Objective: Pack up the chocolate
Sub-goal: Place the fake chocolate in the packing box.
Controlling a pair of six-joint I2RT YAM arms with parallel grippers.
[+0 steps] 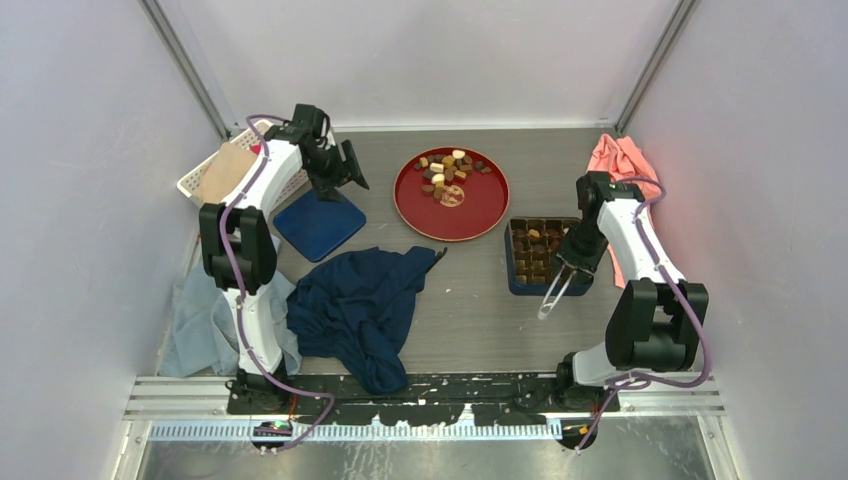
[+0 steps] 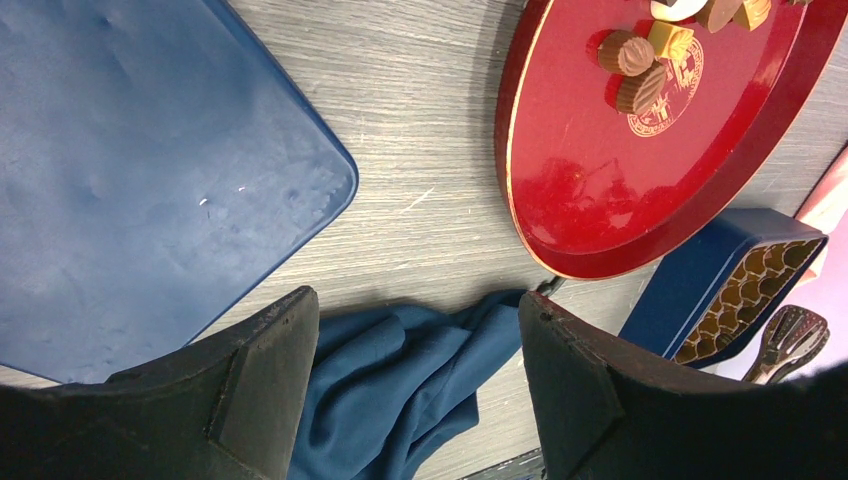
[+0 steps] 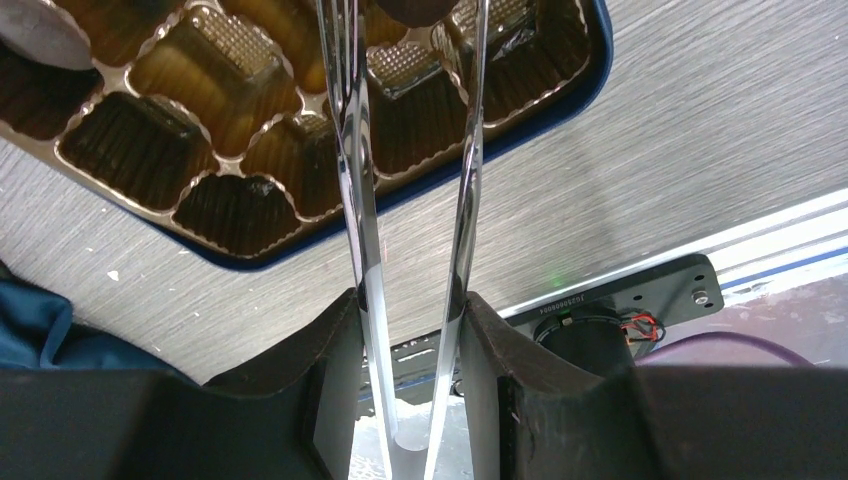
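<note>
The chocolate (image 1: 448,170) lies as several brown and cream pieces on the far half of a round red tray (image 1: 470,215); some pieces (image 2: 640,62) show in the left wrist view. A navy box (image 1: 545,258) with gridded cups holds a few pieces (image 1: 535,240). My right gripper (image 1: 578,255) is shut on metal tongs (image 1: 553,297) over the box's near edge. In the right wrist view (image 3: 410,310) the tongs (image 3: 352,150) reach over empty gold cups (image 3: 215,70). My left gripper (image 1: 345,165) is open and empty, raised left of the tray; it also shows in the left wrist view (image 2: 415,300).
A navy lid (image 1: 320,224) lies below my left gripper. A crumpled navy cloth (image 1: 360,300) covers the near middle. A white basket (image 1: 232,165) stands at the far left, a pale blue cloth (image 1: 205,325) near left, and a pink cloth (image 1: 625,160) far right.
</note>
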